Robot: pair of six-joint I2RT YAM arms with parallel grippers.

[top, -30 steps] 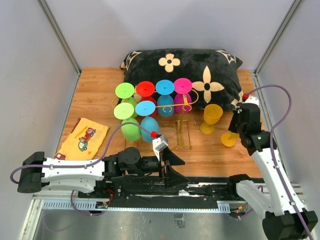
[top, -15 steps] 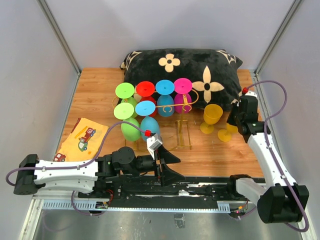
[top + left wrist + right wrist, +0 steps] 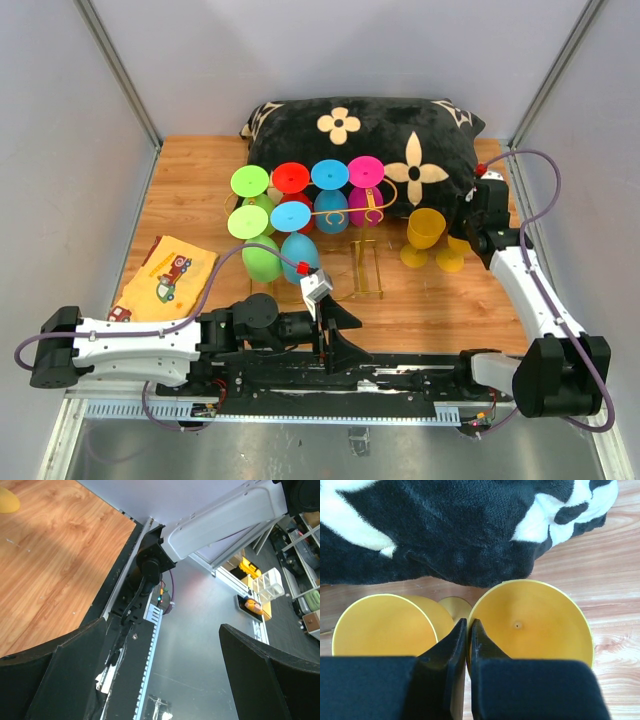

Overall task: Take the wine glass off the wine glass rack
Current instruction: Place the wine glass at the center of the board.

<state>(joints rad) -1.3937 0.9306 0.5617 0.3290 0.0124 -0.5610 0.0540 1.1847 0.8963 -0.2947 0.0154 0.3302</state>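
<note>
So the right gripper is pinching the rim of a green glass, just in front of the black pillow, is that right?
Not quite: the colour is wrong. The right gripper is pinching the rim of a yellow glass, not a green one, just in front of the black pillow. The right wrist view shows this plainly.

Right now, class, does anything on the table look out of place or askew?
Nothing spilled or broken. Only oddity: the right gripper pinches a yellow glass by its rim, close beside a second glass.
</note>
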